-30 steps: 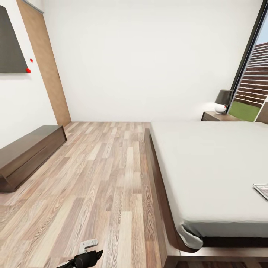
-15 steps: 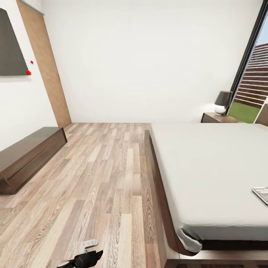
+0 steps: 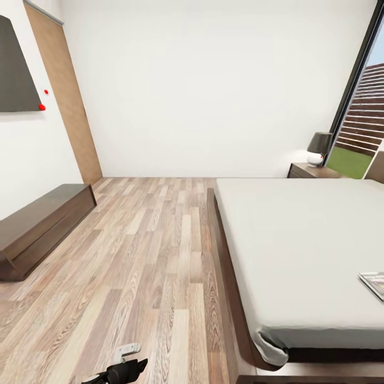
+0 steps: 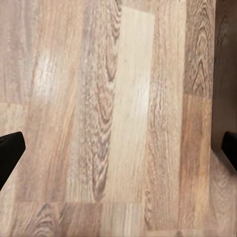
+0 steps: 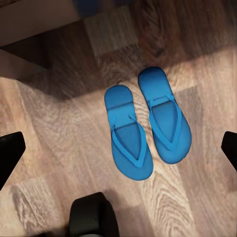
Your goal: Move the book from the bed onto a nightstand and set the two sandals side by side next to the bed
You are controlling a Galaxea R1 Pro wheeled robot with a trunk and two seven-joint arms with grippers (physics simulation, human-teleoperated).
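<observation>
- Book (image 3: 374, 284) lying flat on the bed (image 3: 298, 250), at the mattress's near right part, cut by the frame edge; likely hard to pinch, being thin and flush with the sheet, so a low approach risks shoving it or snagging the bedding.
- Nightstand (image 3: 309, 170) beyond the bed's far corner, lamp (image 3: 319, 146) standing on it; little bare top showing, so a careless drop there could knock the lamp.
- Sandals (image 5: 147, 123) on the floor (image 3: 149, 256), side by side and nearly touching; judged already paired, though nearness to the bed cannot be confirmed. Rolling the base past them could scatter them.
- Left claw (image 4: 118, 148) released, fingertips wide apart over bare planks, grasping nothing.
- Right claw (image 5: 118, 150) likewise spread wide, empty, hanging above the sandals.
- Head view gives the room layout, bed, book and nightstand; right wrist view adds the sandals, which lie outside the head picture.
- Long cabinet (image 3: 37, 224) well left of the bed: not the target.
</observation>
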